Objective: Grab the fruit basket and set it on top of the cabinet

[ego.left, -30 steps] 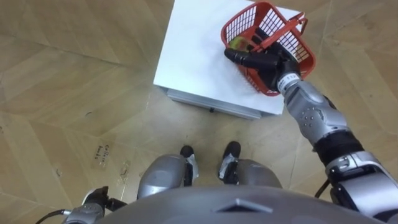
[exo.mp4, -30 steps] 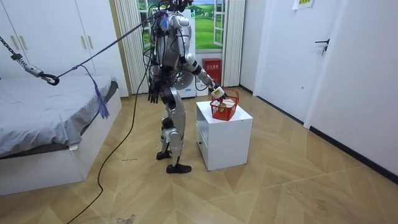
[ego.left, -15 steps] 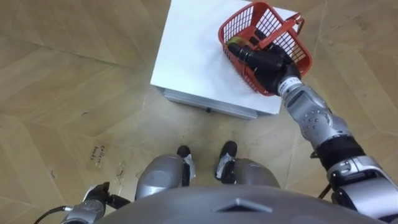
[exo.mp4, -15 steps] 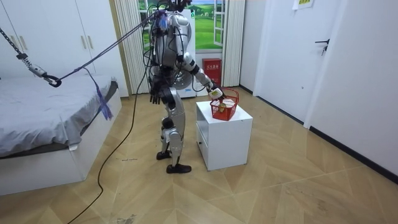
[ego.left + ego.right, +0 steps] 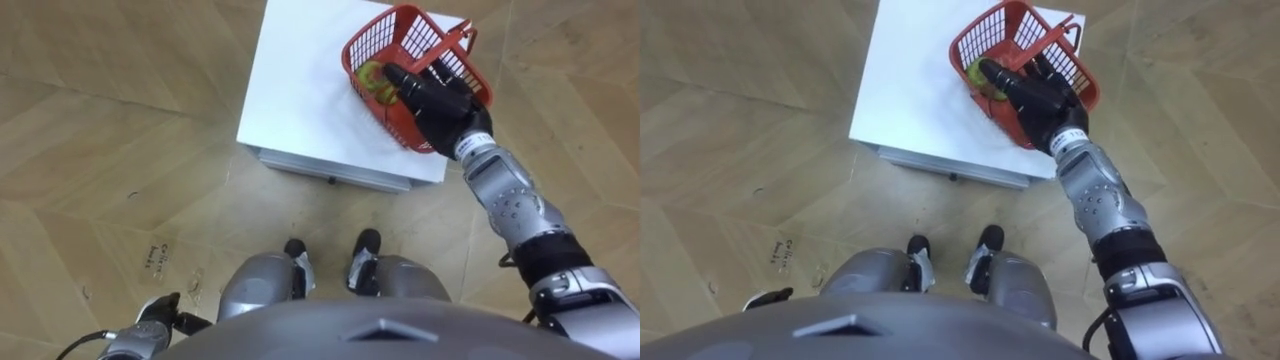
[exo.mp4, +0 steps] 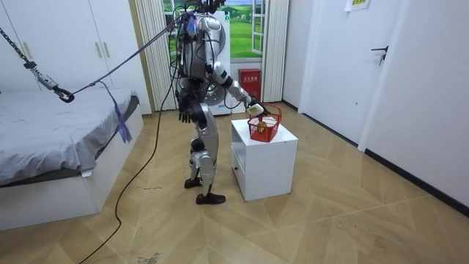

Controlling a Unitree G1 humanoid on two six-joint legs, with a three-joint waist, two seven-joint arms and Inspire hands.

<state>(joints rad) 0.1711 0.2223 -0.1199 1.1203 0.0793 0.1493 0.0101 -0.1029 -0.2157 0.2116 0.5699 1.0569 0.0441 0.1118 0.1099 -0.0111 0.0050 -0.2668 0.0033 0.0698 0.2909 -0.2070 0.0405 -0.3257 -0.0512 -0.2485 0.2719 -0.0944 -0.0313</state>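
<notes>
The robot's right hand [image 5: 440, 100] lies over the near wall of the red fruit basket [image 5: 375, 30], reaching in below its handle [image 5: 452, 45]; it has not closed on the handle. The basket is open mesh, with a yellow-green fruit [image 5: 372, 75] just beyond the hand inside it. It stands under the hand on the far right corner of a white cabinet [image 5: 300, 90], whose bare top spreads to the hand's left. The left hand [image 6: 186, 114] hangs relaxed at the hip, away from the cabinet.
</notes>
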